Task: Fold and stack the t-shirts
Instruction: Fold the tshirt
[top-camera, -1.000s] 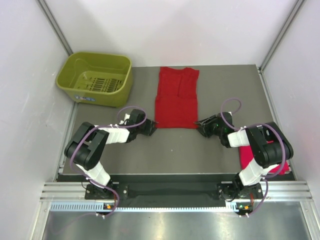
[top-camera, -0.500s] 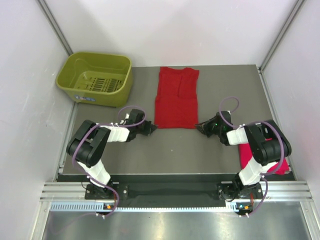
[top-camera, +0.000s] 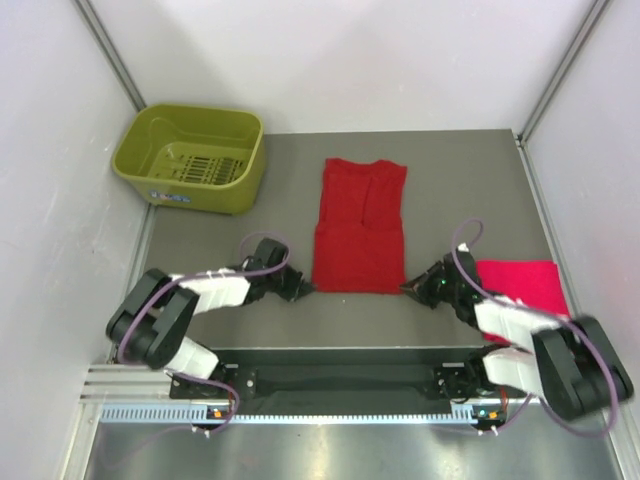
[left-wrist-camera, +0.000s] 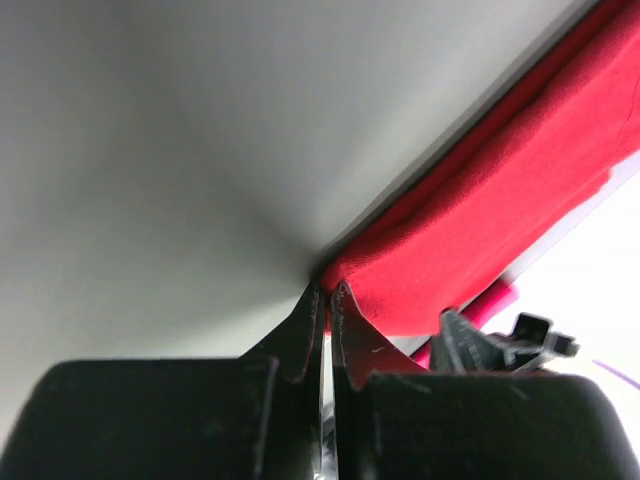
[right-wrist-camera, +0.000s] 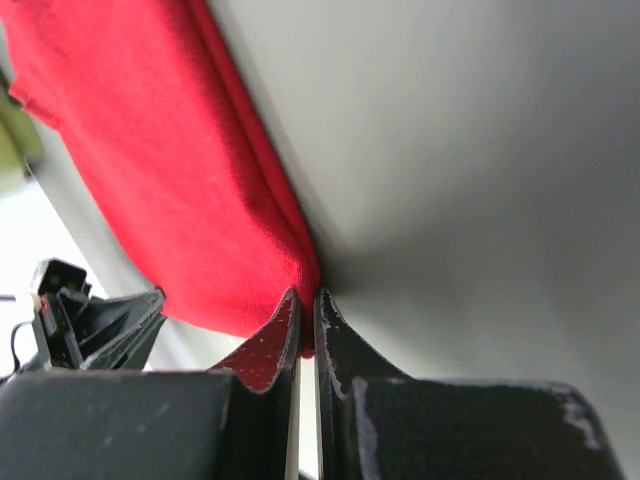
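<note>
A deep red t-shirt (top-camera: 360, 225), folded into a long strip, lies mid-table. My left gripper (top-camera: 303, 287) is shut on its near left corner, and the cloth (left-wrist-camera: 470, 230) bunches right at the fingertips in the left wrist view. My right gripper (top-camera: 410, 288) is shut on the near right corner, where the red fabric (right-wrist-camera: 170, 170) runs up from the pinched tips. A brighter pinkish red t-shirt (top-camera: 520, 285) lies folded at the right, behind the right arm.
An olive-green plastic basket (top-camera: 190, 158) stands at the back left corner. White walls enclose the grey table (top-camera: 240, 320) on three sides. The metal frame rail (top-camera: 340, 385) runs along the near edge.
Both grippers closed on the near corners of the deep red shirt and pulled it toward the near edge. The right arm swung down, uncovering the pinkish shirt.
</note>
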